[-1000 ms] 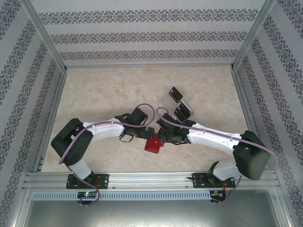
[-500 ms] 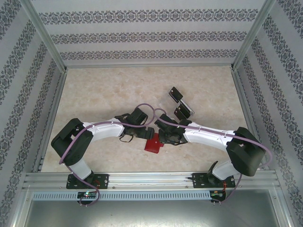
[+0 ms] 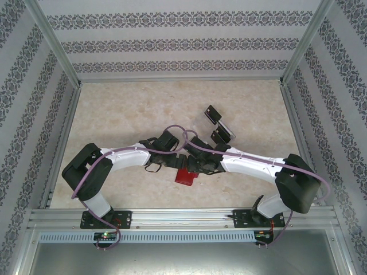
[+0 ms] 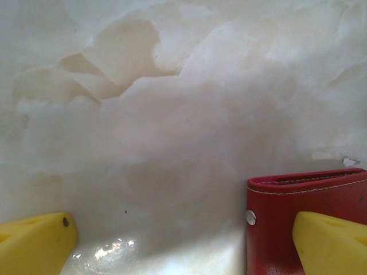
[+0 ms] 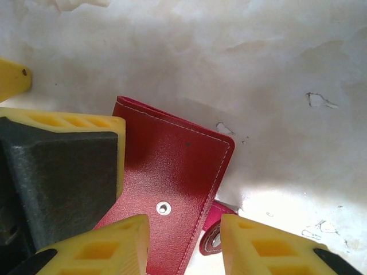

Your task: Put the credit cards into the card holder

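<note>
Here the card holder (image 3: 185, 176) lies closed and flat on the pale marbled surface (image 3: 126, 109), just below the middle of the top view, where the two arms meet from left and right.

The left pincer (image 3: 172, 162) stands wide open. In its own wrist view (image 4: 183, 246) one yellow fingertip sits at the lower left over bare surface and the other at the lower right over the red card holder (image 4: 287, 200); whether that tip touches the leather I cannot tell.

In the right wrist view the card holder (image 5: 172, 166) runs slantwise through the middle of the frame, its metal snap (image 5: 164, 208) facing up and its tab (image 5: 211, 236) poking out at the lower edge. The right pincer (image 5: 183, 229) is partly open, at a narrow gap, its two yellow tips at the bottom of the frame on either side of that lower corner and tab, with nothing clamped between them that I can see. One finger (image 5: 63, 166) of the left pincer fills the left of that frame, overlapping the card holder's edge.

The credit cards (image 3: 213, 114) are up and to the right of centre in the top view, apart from both pincers.
</note>
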